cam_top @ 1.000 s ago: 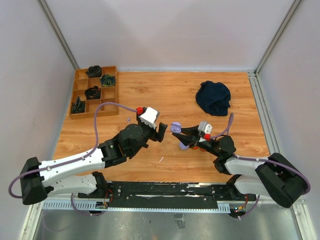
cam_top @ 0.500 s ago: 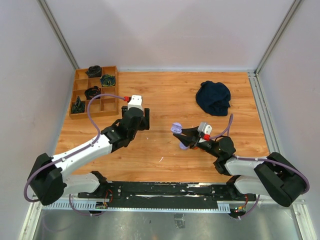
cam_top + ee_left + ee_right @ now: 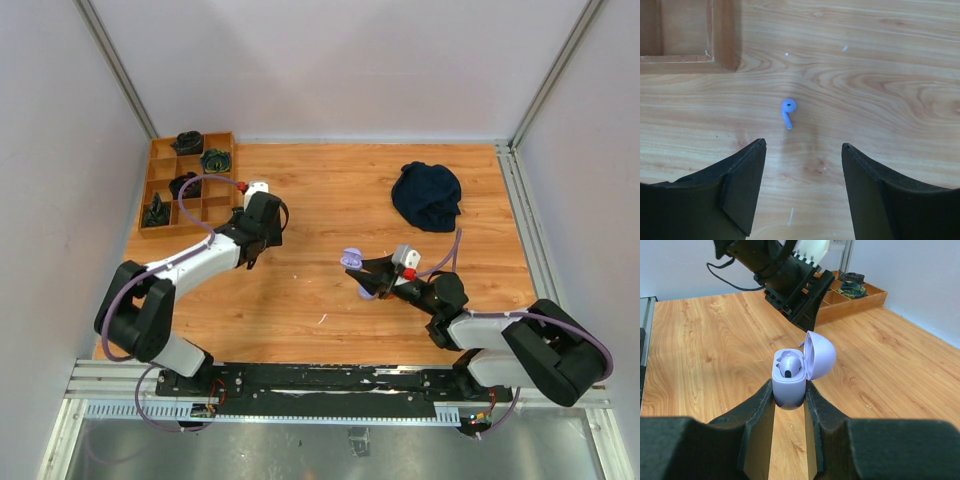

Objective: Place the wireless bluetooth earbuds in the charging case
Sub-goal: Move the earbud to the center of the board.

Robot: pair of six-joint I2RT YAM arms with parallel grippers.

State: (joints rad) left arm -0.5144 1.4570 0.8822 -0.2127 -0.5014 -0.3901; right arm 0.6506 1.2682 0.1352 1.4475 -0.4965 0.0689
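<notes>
One loose earbud (image 3: 787, 111), one case (image 3: 788, 382), one cloth (image 3: 427, 195), one tray (image 3: 724, 35).

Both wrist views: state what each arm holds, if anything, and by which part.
The right jaws clamp the lilac charging case by the sides of its lower body. The left jaws hold nothing; an earbud lies on the table ahead.

The left arm (image 3: 190, 262) reaches from its near-left base toward the far left, elbow bent, wrist tipped over so the left end effector (image 3: 802, 147) slants down. Its two dark fingers stand apart with nothing between them. The right arm (image 3: 480, 325) lies low and folded at the near right, forearm stretched leftward toward the middle. The right end effector (image 3: 789, 390) is level, fingers pressed in on both sides of the charging case (image 3: 795, 372).
</notes>
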